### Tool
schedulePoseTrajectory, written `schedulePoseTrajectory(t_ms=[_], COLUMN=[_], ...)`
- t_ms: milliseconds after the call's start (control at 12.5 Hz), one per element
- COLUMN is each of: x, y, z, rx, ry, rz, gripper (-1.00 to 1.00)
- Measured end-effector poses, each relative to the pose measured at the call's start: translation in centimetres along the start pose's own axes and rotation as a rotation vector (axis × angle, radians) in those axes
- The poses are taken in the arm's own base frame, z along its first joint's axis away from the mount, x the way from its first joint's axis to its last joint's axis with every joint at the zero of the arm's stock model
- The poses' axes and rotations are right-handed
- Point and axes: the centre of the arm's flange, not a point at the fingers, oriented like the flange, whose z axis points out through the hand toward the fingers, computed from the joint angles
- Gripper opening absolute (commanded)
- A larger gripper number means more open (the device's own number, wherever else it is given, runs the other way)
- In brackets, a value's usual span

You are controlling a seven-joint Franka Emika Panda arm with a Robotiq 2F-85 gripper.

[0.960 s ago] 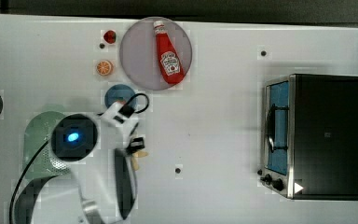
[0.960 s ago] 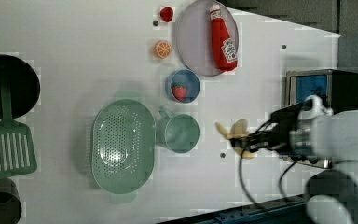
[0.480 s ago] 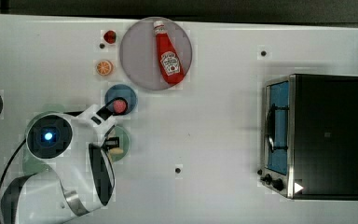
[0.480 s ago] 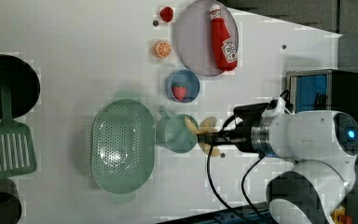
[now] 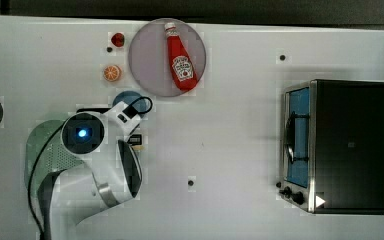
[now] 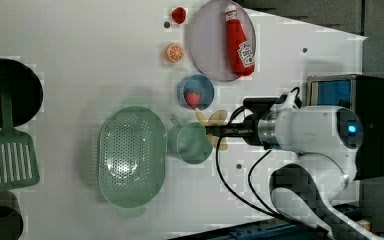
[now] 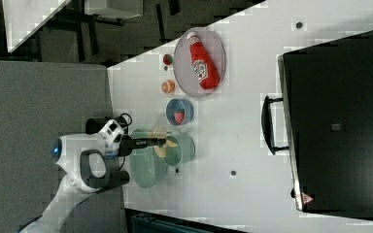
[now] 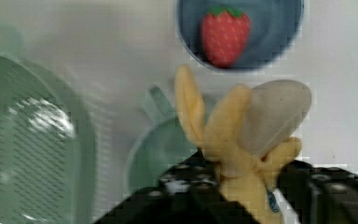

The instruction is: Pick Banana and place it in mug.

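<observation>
Left view shows the gripper (image 6: 211, 131) pointing down over the rim of the mug (image 6: 192, 144), the banana (image 6: 215, 122) at its tip, peeled with pale-yellow flaps spread out. Wrist view has the banana (image 8: 235, 135) sitting between the black fingers (image 8: 186, 179), above the mug (image 8: 161, 151); whether they are pinching it or have let go cannot be told. Beside the mug, away from the arm, lies the oval pale-green basket (image 6: 130, 156), touching or nearly so. Just past the mug stands a blue cup (image 6: 196, 92) with a strawberry (image 6: 192, 97) inside. Farther from the mug a ketchup bottle (image 6: 238, 41) lies on a round plate (image 6: 205, 45), with an orange slice (image 6: 174, 52) nearby.
</observation>
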Motion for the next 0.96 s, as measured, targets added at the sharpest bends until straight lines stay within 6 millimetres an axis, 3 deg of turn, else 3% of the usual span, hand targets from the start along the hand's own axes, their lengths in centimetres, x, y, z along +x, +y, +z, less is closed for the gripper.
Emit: schedulePoseTrajectory(t_ms=[80,240,480,720,960], x=[-0.6,-1.2,-0.7,0.2,0.1], y=[0.2,-0.2,-0.6,0.8,4.9], z=[1.7,2.6,1.1,-3.7,-11.4], rx=[0.003,0.012,0.020,0.014,-0.018], ry=[-0.038,-0.036,0.015,0.102,0.132], rz=[0.005,0.002,0.003,0.034,0.126], gripper=[0.61,1.00,1.00,1.00,1.00])
